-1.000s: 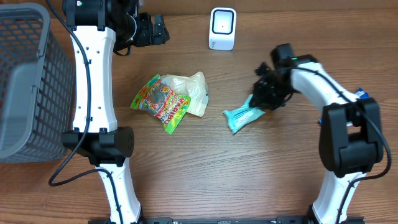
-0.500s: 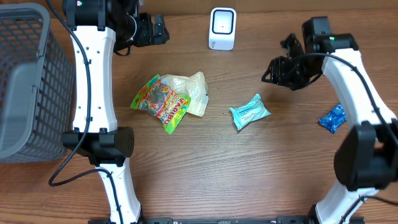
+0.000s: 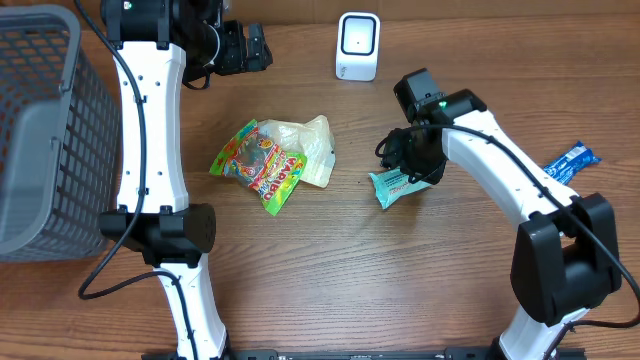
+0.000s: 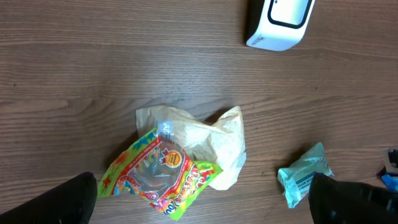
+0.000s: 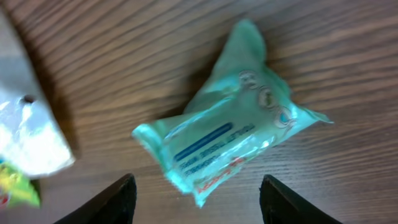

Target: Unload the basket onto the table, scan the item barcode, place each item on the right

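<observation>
A teal packet (image 3: 400,186) (image 5: 230,134) lies flat on the wooden table, its printed side up. My right gripper (image 3: 404,163) (image 5: 200,202) hovers just above it, open; its fingers (image 5: 118,200) stand to either side of the packet's lower end without touching it. The white barcode scanner (image 3: 357,45) (image 4: 280,22) stands at the back of the table. My left gripper (image 3: 258,47) (image 4: 205,202) is open wide and empty, high at the back left. In its view the teal packet (image 4: 305,180) shows at the lower right.
A colourful candy bag (image 3: 258,166) (image 4: 158,180) lies on a pale crumpled bag (image 3: 308,148) (image 4: 202,134) left of centre. A blue packet (image 3: 570,160) sits at the right edge. A grey mesh basket (image 3: 40,130) fills the far left.
The right gripper opened and let go of the teal packet, swung away to the upper right, then came back over it. The blue packet shifted. The left arm stayed still.
</observation>
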Robot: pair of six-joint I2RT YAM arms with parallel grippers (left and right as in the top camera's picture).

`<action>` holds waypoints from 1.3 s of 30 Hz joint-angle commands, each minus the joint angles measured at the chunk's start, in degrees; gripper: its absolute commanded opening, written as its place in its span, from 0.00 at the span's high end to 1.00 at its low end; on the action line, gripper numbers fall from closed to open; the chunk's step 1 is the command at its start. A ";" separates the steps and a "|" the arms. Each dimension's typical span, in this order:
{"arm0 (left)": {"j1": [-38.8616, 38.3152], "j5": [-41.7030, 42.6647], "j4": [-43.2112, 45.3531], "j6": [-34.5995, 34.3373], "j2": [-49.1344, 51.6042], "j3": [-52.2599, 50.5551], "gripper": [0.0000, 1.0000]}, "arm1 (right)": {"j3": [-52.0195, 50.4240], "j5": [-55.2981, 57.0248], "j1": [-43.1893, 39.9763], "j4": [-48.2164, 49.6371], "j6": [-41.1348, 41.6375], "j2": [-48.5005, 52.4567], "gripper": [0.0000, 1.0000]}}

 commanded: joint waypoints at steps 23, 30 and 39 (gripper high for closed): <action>-0.39 -0.11 0.09 -0.33 -1.60 -0.13 0.00 | -13.46 0.39 -0.48 13.77 0.31 1.97 0.95; -0.39 -0.11 0.09 -0.33 -1.60 -0.13 0.00 | -6.45 -2.34 -2.75 3.67 -8.20 0.44 0.96; -0.39 -0.09 0.09 -0.33 -1.60 -0.13 0.00 | -0.15 -40.50 -9.70 3.80 -11.37 0.02 0.96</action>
